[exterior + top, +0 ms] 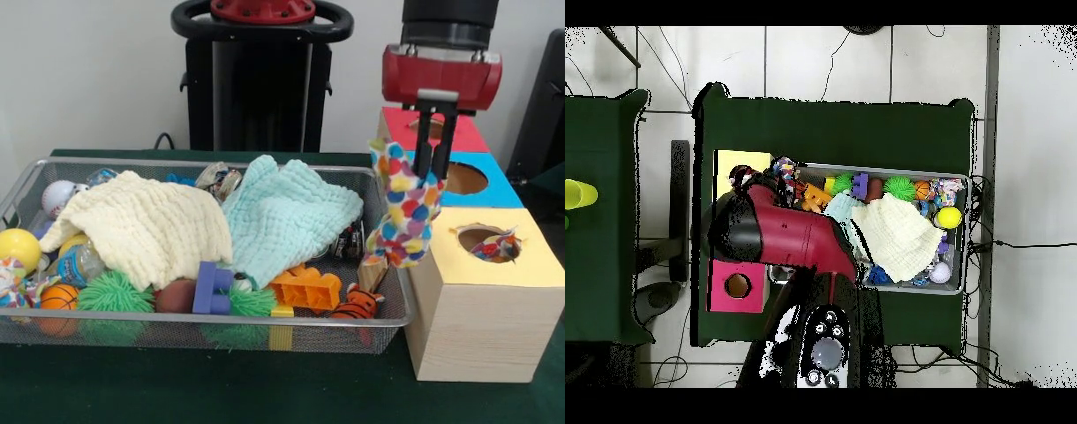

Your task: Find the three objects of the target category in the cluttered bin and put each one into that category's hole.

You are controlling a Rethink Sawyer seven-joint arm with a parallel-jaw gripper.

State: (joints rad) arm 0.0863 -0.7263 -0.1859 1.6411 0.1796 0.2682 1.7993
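On the green worktop [177, 389], the wire mesh bin [53, 329] fills the left side, heaped with a cream cloth [141, 225], a mint-green cloth [287, 216] and small toys. At the bin's right end the hand [434, 172] is clamped on a polka-dot cloth [404, 212], which hangs down over the bin's right rim. Just beside it, toward the worktop's right edge, stands the wooden box whose yellow top holds the hole [487, 242]; another polka-dot cloth [496, 248] shows inside that hole.
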